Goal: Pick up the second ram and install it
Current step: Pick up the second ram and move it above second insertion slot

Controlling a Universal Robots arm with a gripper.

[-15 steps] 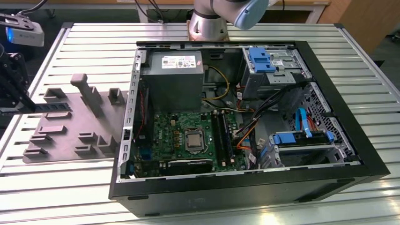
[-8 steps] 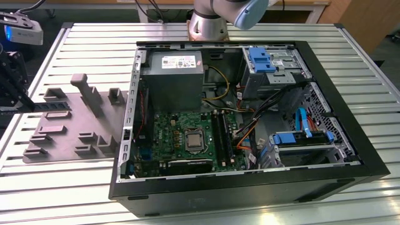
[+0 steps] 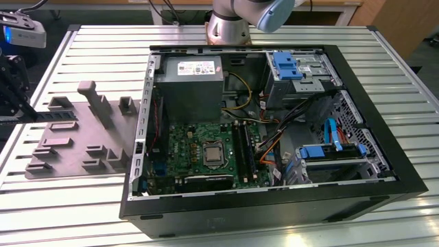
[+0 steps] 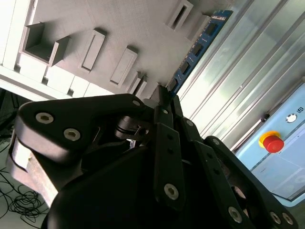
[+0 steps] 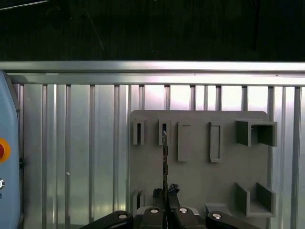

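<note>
One ram (image 3: 55,115), likely light, stiff and fragile, is held in the air on edge at the tray (image 3: 75,144), nine o'clock from the case (image 3: 274,206) in the exterior view, the gripper (image 3: 29,117) clenching its jaws across one end's flat faces.

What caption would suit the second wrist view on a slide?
The gripper, jaws shut on the second ram, at the grey tray.

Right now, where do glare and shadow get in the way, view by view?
Exterior view: the ribbed table glares near its front edge, and the inside of the computer case sits shaded. First wrist view: black beyond the table, slats gleaming. Second wrist view: the tool is a dark mass before the lit second ram.
</note>
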